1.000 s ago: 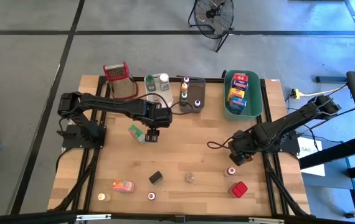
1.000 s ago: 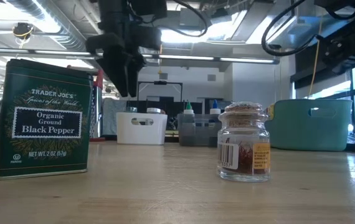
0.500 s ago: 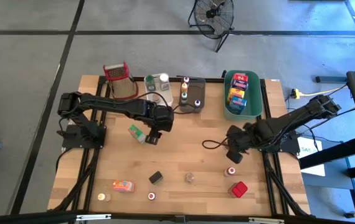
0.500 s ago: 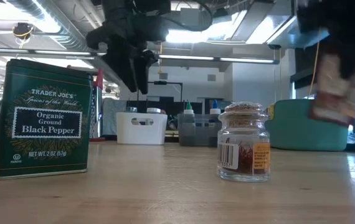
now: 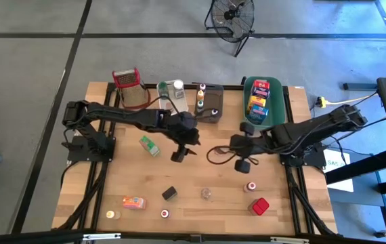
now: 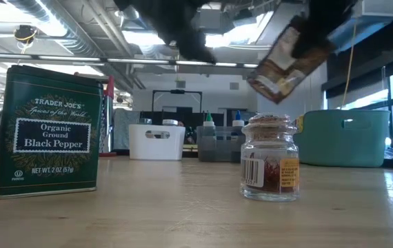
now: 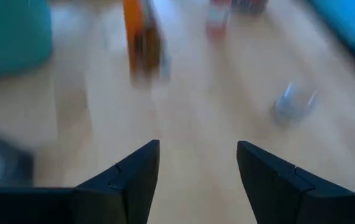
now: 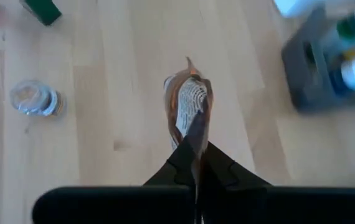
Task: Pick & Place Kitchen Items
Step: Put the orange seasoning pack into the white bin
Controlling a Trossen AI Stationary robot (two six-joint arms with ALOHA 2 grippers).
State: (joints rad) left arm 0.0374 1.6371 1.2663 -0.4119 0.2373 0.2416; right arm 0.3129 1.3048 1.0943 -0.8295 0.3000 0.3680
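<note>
Pepper tin [image 6: 47, 131] and spice jar [image 6: 270, 157] on table [image 6: 183, 213].

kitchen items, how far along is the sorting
Done: colourful food boxes sit in the green tub. In hand: the right claw is shut on a thin brown packet above mid-table; the left claw is open and empty. Left: green box, red box and small jars near the front edge.

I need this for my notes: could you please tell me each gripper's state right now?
Left gripper: open, holding nothing.
Right gripper: closed on a thin brown packet, lifted above the table.
</note>
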